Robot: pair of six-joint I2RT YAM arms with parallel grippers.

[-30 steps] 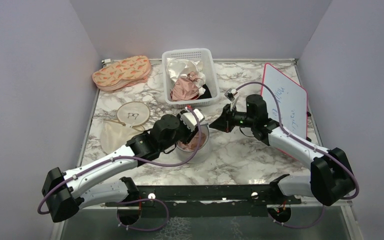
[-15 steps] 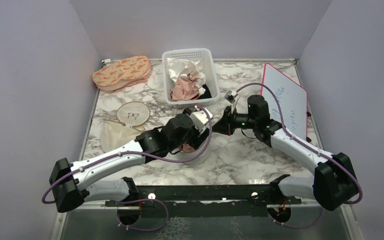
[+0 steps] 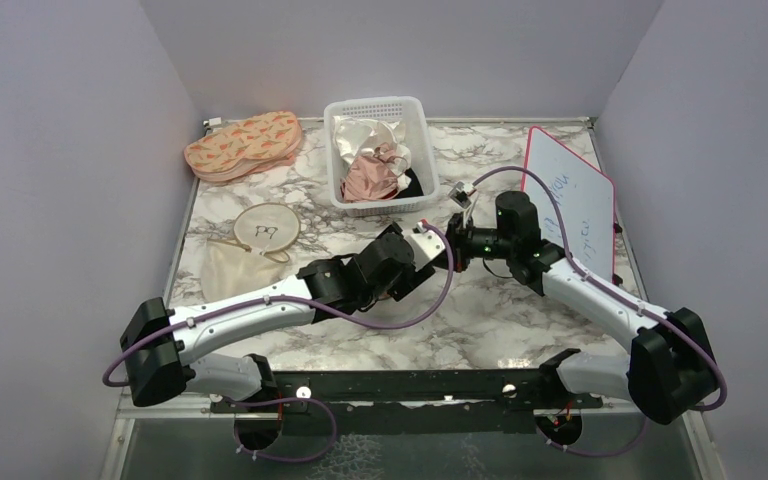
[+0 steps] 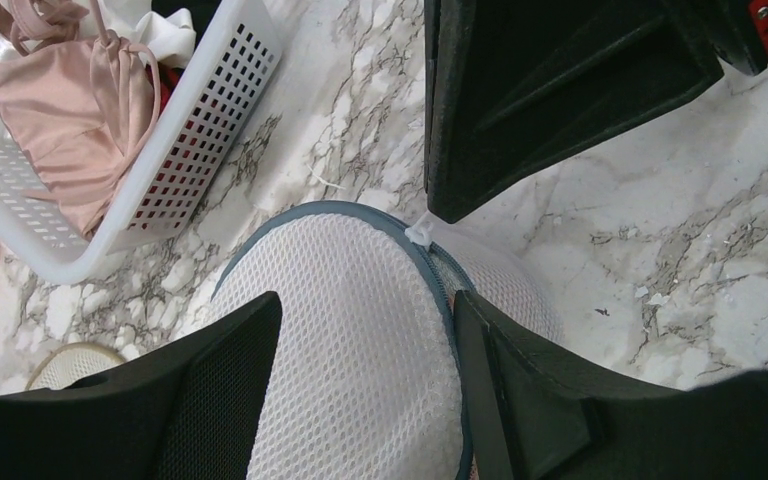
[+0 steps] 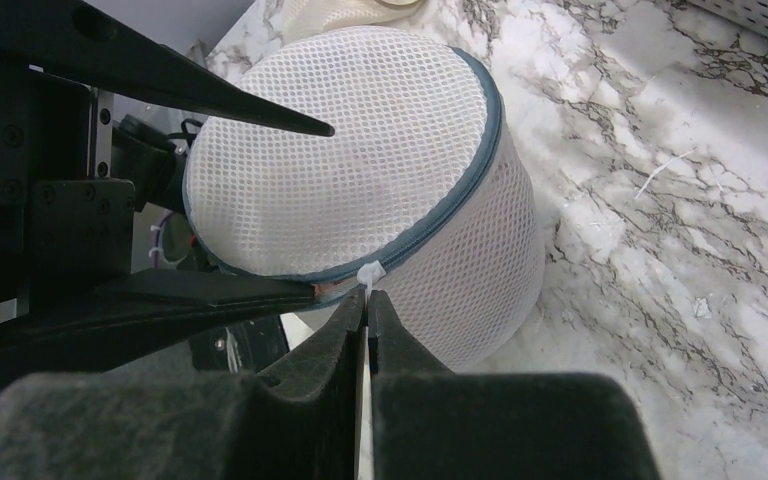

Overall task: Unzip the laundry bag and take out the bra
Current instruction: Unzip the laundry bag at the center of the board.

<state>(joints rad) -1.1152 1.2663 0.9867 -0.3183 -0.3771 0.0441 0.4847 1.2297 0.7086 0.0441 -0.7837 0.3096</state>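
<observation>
The laundry bag, a white mesh drum with a blue-grey zip rim, stands tilted at mid-table. My right gripper is shut on its small white zip pull, seen as a pull at the rim in the left wrist view. My left gripper is open and reaches over the laundry bag. One finger lies on the mesh lid and the other sits against the zip rim. The bra is hidden inside, apart from a pink sliver at the zip gap. In the top view the left arm covers the bag.
A white slotted basket of satin cloths stands at the back centre, close to the bag. A red-edged whiteboard lies on the right. A peach patterned pouch, a round hoop and a cream pouch lie on the left.
My left arm has swung right over the bag and its jaws have spread wider, now covering the pink contents seen before. The right gripper stays shut at the zip.
</observation>
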